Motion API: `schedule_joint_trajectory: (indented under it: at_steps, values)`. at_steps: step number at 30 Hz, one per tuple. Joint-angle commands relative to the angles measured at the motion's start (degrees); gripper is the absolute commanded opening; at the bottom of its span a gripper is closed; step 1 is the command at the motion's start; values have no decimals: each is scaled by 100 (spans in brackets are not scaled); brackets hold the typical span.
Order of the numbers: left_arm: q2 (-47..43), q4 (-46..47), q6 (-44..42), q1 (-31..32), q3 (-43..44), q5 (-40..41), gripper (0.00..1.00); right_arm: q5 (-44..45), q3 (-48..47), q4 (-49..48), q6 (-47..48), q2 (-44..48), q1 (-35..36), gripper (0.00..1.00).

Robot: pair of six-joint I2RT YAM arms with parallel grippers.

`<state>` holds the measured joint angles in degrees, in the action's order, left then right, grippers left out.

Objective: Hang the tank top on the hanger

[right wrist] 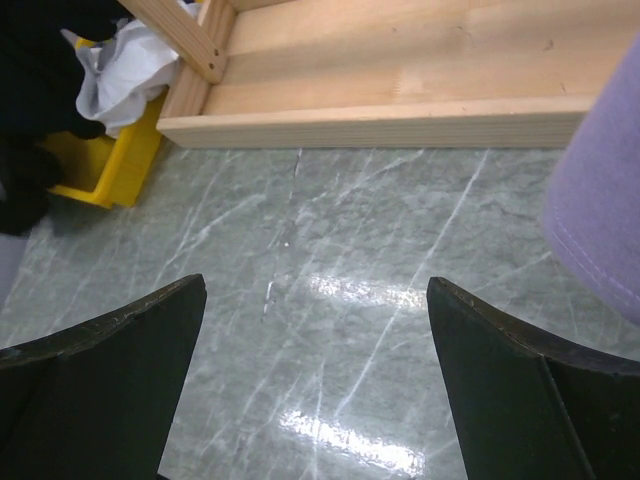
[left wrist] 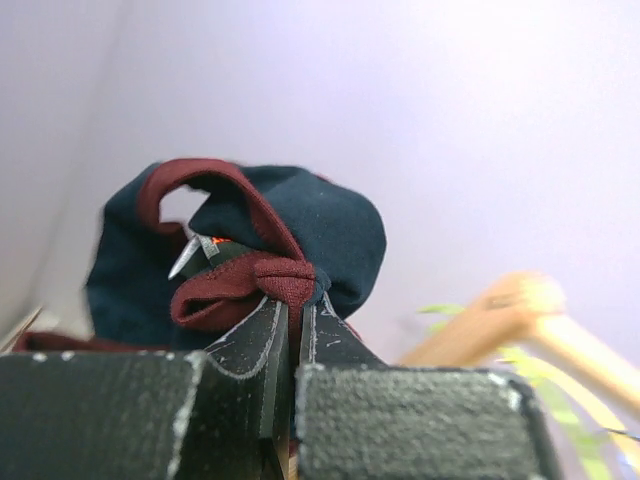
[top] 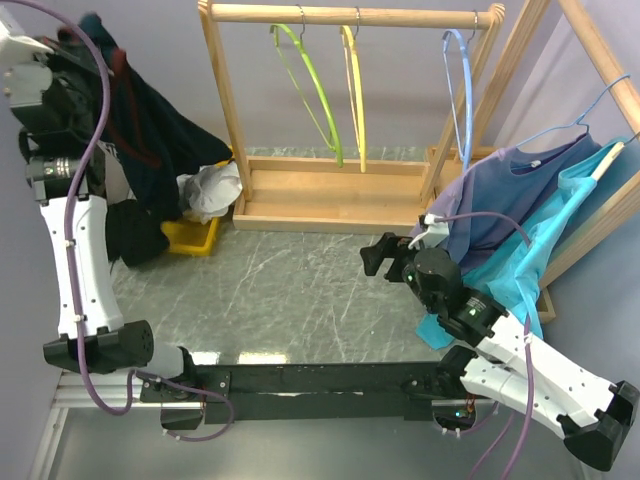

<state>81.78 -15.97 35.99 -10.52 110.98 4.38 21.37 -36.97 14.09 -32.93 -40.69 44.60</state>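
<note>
**Q:** Where is the tank top (top: 160, 140) just now?

**A:** Up at the far left, hanging off my left arm. My left jaws are pinched tight on a bunched fold of its dark red trim. The navy cloth humps above my fingers (left wrist: 250, 345) and drapes down over the yellow bin (top: 195, 238).

**Q:** And the hanger (top: 315, 95)?

**A:** The lime-green one hangs by its hook from the top rail of the wooden rack (top: 350, 14). It is the leftmost of three, just beside the yellow hanger (top: 355, 90), with the light blue hanger (top: 462, 90) further right. Tank top and hanger are well apart.

**Q:** Your other side?

**A:** My right jaws stand wide, low over the grey marbled tabletop (top: 290, 290), gripping nothing. Only stone shows in the gap. Purple cloth (top: 500, 195) sits just to their right.

**Q:** What's around the bin?

**A:** A white garment (top: 212, 188) is crumpled at its far edge, and a black garment (top: 135, 232) bulges at its left side.
</note>
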Motion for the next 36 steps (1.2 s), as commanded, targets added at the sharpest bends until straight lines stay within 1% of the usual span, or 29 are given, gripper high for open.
schedule_joint_trajectory:
  at_steps: [1,2,5,6,8,10,12,13,14,15,16,18,21,23,24,25,26,27,28,29,30,31,32,33,34,35,36]
  values:
    - [110,727,-4,-20,687,-903,1,-185,-398,-99,129,-132,-4,100]
    - [163,727,13,-11,923,-1017,1,-203,-433,-108,129,-141,-13,100]
    - [76,910,171,-11,1118,-1466,1,-220,-504,-160,190,-185,-13,100]
    - [32,928,250,-11,1171,-1675,1,-238,-530,-152,208,-203,-4,100]
    - [-135,868,356,-11,1294,-1809,1,-186,-662,-73,269,-255,-4,100]
    - [-311,902,514,-11,1216,-2159,1,-159,-776,-20,339,-273,-4,100]
    - [-706,998,724,-2,804,-2318,1,-124,-864,24,375,-273,-13,100]
    - [-855,1042,786,33,585,-2528,1,-115,-951,67,392,-264,-13,100]
    - [-1135,1017,804,85,165,-2556,1,-106,-987,103,401,-256,-13,100]
    - [-1260,999,787,155,-48,-2600,1,-106,-1031,129,410,-264,-13,100]
    - [-1383,912,726,356,-363,-2661,1,-98,-1084,173,410,-247,-13,100]
    - [-1621,727,455,647,-611,-2714,1,-97,-1119,191,419,-221,-13,100]
    - [-1858,306,58,1673,-1094,-2513,1,-115,-1163,270,401,-185,-13,100]
    - [-2181,392,110,1956,-1954,-2547,1,-106,-1181,340,375,-194,-13,100]
    - [-2288,497,154,2219,-2314,-2582,1,-98,-1172,358,357,-177,-4,100]
    - [-2385,576,189,2361,-3014,-2600,1,-97,-1120,393,349,-142,-13,100]
    - [-2534,716,207,2510,-3369,-2618,1,-97,-1085,393,357,-115,-13,100]
    - [-2596,796,190,2859,-3703,-2583,1,-80,-1049,402,357,-54,-13,100]
    - [-2640,866,146,3072,-4324,-2539,1,-36,-997,445,348,-19,-13,100]
    - [-2649,928,93,3300,-4600,-2469,1,-36,-970,472,357,-1,-13,100]
    - [-2606,937,84,3746,-4829,-2382,1,-27,-935,524,383,34,-13,100]
    - [-2527,998,101,3986,-5240,-2398,1,-18,-891,551,384,43,-13,100]
    - [-2309,1086,128,4240,-5444,-2442,2,-1,-865,586,384,52,-4,100]
    - [-2167,1278,145,4765,-5620,-2373,8,-1,-847,613,392,52,-13,100]
    - [-1870,1315,171,5005,-5866,-2267,24,-9,-769,622,392,43,-13,100]
    - [-1728,1324,172,5216,-5938,-2145,37,-62,-724,630,392,43,-13,100]
    - [-1614,1220,207,5479,-5982,-1969,41,-80,-628,630,366,26,-13,100]
